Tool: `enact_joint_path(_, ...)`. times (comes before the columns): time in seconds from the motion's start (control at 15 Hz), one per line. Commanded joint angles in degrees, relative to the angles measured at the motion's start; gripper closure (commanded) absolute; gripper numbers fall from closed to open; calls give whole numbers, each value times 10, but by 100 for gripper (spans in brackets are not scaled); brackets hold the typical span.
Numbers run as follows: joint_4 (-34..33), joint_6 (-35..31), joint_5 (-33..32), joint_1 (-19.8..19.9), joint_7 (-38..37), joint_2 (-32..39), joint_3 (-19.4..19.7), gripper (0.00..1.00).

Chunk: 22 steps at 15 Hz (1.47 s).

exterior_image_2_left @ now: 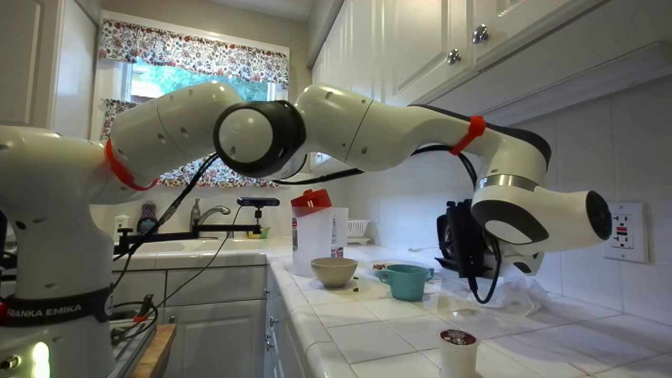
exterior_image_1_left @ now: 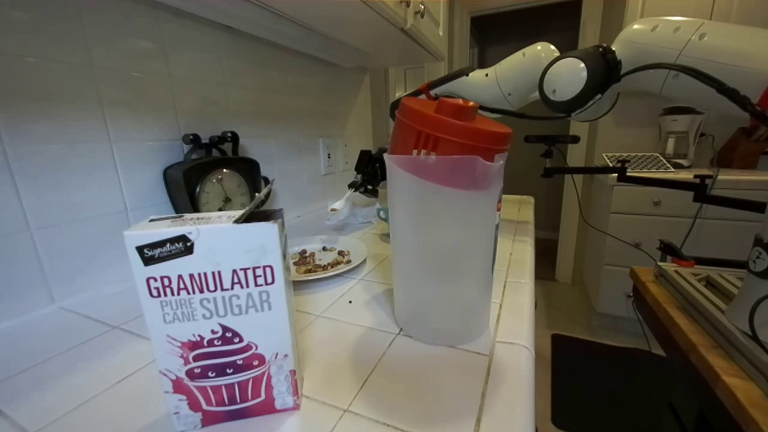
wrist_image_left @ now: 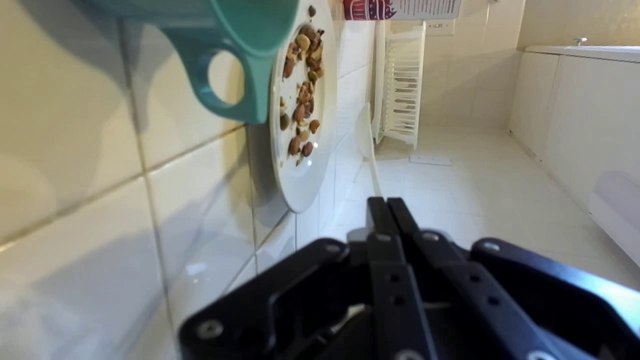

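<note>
Wrist view: jaws closed, barely a gap between, on the handle of the spoon (wrist_image_left: 366, 137), scoop end pointing away, held above the bench (wrist_image_left: 200, 210) near the plate (wrist_image_left: 300, 192) of nuts (wrist_image_left: 302, 107), teal cup (wrist_image_left: 240, 40) close by. In an exterior view, sugar box (exterior_image_1_left: 216, 324) and pitcher (exterior_image_1_left: 444, 258) stand on bench, red lid (exterior_image_1_left: 450, 129) tilted in pitcher's mouth, clock (exterior_image_1_left: 223, 189) behind box. In an exterior view, tan bowl (exterior_image_2_left: 334, 274) sits near the cup, pod (exterior_image_2_left: 458, 357) upright on bench nearer the camera.
</note>
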State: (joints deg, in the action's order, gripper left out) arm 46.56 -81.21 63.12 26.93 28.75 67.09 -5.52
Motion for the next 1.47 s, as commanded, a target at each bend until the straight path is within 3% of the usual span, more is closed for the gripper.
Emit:
enact_joint_path(0.0,19,-8,23,16,1,-9,-9,99)
enact_joint_path(0.53,6,0,20,19,0,0,-2,97)
enact_joint_path(0.93,29,-3,15,16,17,-19,3,99)
enact_joint_path(1.4,80,8,14,44,77,-46,19,99)
